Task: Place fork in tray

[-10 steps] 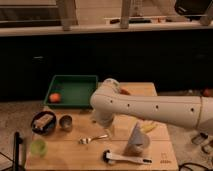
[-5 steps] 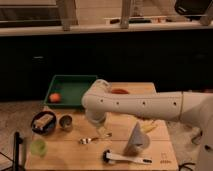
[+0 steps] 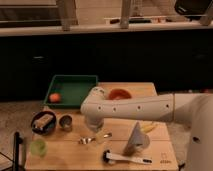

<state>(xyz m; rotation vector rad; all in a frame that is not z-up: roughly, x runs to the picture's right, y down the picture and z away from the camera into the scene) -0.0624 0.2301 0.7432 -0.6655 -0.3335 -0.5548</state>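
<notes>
The fork (image 3: 95,138) is slim and silver and lies flat on the wooden table, left of centre. The dark-green tray (image 3: 75,81) stands at the back left of the table, with a small orange object (image 3: 55,97) in its front left corner. My white arm reaches in from the right. The gripper (image 3: 94,129) hangs from the arm's end, just above the fork and in front of the tray. Part of the fork is hidden by the gripper.
An orange bowl (image 3: 120,94) sits behind the arm. A black bowl (image 3: 42,121) and a metal cup (image 3: 66,122) stand at the left. A green cup stands front left. A grey cone (image 3: 135,140) and a white-handled tool (image 3: 125,158) lie front right.
The arm's end has moved a little left and down, to just over the fork. The fork and the other objects have not moved.
</notes>
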